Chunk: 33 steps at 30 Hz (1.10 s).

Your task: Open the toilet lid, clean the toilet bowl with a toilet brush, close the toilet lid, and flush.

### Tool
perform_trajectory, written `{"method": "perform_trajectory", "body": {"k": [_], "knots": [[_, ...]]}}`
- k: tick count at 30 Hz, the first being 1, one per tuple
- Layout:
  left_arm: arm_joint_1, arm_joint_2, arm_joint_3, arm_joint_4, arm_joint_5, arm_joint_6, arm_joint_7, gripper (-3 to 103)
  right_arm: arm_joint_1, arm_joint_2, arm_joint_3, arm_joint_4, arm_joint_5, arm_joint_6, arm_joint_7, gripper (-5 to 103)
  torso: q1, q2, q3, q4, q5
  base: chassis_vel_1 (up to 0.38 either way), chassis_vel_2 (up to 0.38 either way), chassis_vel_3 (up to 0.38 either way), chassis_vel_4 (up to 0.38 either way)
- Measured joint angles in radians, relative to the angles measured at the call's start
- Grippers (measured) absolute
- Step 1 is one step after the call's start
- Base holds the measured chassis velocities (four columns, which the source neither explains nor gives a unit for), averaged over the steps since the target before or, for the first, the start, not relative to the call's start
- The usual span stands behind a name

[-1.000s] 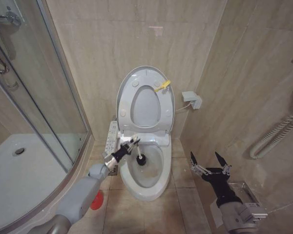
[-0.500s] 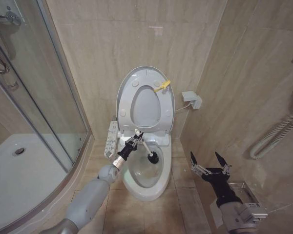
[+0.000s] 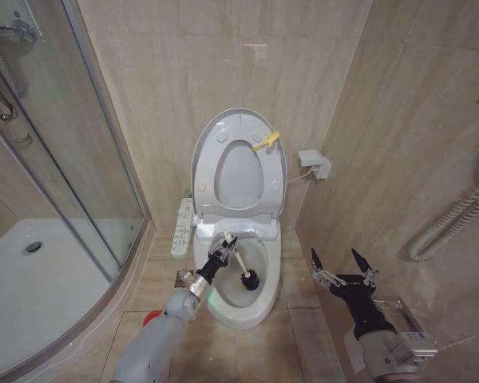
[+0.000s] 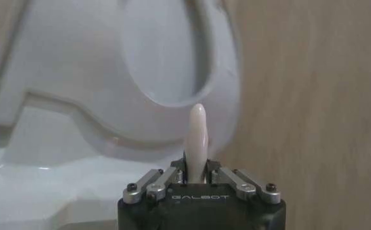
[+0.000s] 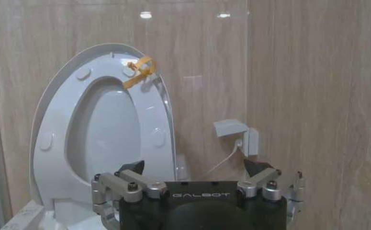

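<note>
The toilet lid (image 3: 215,132) stands raised against the wall with the ring seat up against it, a yellow clip (image 3: 265,141) at its rim. Below it the toilet bowl (image 3: 235,313) is uncovered. My left gripper (image 3: 223,246) hovers over the bowl's back part, shut on the pale handle of the toilet brush (image 3: 250,279), whose dark head is down inside the bowl at its right side. The left wrist view shows the brush handle (image 4: 198,136) clamped between the fingers. My right gripper (image 3: 343,266) hangs open beside the bowl's right side, holding nothing. From it I see the lid (image 5: 51,124) and the clip (image 5: 139,69).
A glass shower enclosure (image 3: 64,159) with a white tray (image 3: 32,279) is on the left. A bidet control panel (image 3: 182,227) sits beside the bowl, and a red holder (image 3: 150,317) is on the floor. A wall socket box (image 3: 314,163) and a hose (image 3: 455,215) are on the right.
My left gripper has swept the brush across the bowl, its head going from the left-middle to the right and nearer side. The right arm has not moved.
</note>
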Motion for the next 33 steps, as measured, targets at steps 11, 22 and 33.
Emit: {"method": "perform_trajectory", "body": {"k": [11,22,33], "knots": [[-0.009,-0.059,0.018,-0.050,-0.133,-0.023,-0.052,19,0.000,0.000,0.000,0.000,0.000,0.000,0.000,100,0.000,0.000,0.000,-0.0004,-0.0001,0.000,0.000,0.000,0.000],[-0.002,-0.044,-0.031,0.028,0.137,-0.066,-0.002,19,0.000,0.000,0.000,0.000,0.000,0.000,0.000,100,0.000,0.000,0.000,-0.0001,-0.0003,0.000,0.000,0.000,0.000],[0.013,-0.077,0.026,-0.070,-0.166,-0.023,-0.052,19,0.000,0.000,0.000,0.000,0.000,0.000,0.000,100,0.000,0.000,0.000,-0.0007,-0.0003,0.000,0.000,0.000,0.000]]}}
